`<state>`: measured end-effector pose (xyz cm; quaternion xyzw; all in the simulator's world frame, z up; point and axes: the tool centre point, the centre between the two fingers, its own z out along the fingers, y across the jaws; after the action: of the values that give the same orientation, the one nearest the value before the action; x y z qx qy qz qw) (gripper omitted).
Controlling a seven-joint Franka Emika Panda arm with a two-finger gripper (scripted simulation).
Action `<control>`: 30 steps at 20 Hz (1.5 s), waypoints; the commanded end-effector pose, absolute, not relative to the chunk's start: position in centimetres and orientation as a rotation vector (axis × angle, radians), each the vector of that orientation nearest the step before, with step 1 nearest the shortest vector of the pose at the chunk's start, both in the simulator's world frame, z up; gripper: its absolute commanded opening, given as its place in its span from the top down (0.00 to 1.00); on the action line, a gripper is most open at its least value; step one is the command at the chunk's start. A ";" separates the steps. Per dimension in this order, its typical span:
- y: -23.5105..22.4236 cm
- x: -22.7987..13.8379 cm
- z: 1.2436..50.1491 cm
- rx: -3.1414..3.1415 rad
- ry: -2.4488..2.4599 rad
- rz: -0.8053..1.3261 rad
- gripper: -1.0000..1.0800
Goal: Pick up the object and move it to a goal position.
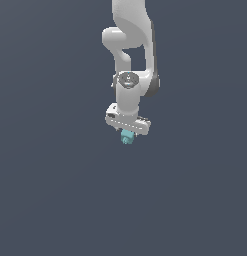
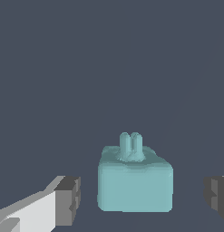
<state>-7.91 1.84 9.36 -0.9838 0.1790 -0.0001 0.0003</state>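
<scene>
The object (image 2: pixel 135 181) is a small teal-cyan block with two little prongs on top. In the wrist view it sits between my two grey fingertips (image 2: pixel 68 201), with a gap on each side, so neither touches it. My gripper (image 2: pixel 141 199) is open around it. In the exterior view the object (image 1: pixel 126 137) shows just under the white gripper (image 1: pixel 127 132), which points straight down from the white and grey arm (image 1: pixel 129 95). Much of the block is hidden there by the hand.
A plain dark grey-blue surface (image 1: pixel 55 190) fills the view on all sides. No other objects, containers or edges show. No goal marker shows.
</scene>
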 end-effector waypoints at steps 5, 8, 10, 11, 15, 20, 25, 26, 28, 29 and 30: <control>1.9 -8.2 9.1 -3.088 0.579 0.001 0.04; 1.9 -8.3 8.6 -3.088 0.579 0.001 0.04; 1.9 -8.3 8.0 -3.087 0.580 0.000 0.04; 1.9 -8.3 7.5 -3.087 0.582 0.000 0.04; 1.9 -8.4 5.5 -3.087 0.585 0.000 0.04; 1.9 -8.4 4.2 -3.087 0.586 0.000 0.04; 1.9 -8.4 4.1 -3.087 0.586 0.000 1.00; 1.9 -8.4 4.1 -3.087 0.586 0.000 1.00; 1.9 -8.4 4.1 -3.087 0.586 0.000 1.00; 1.9 -8.4 4.1 -3.087 0.586 0.000 1.00; 1.9 -8.4 4.1 -3.087 0.586 0.000 1.00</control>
<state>-8.33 1.99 4.22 -0.9825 0.1862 -0.0007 0.0003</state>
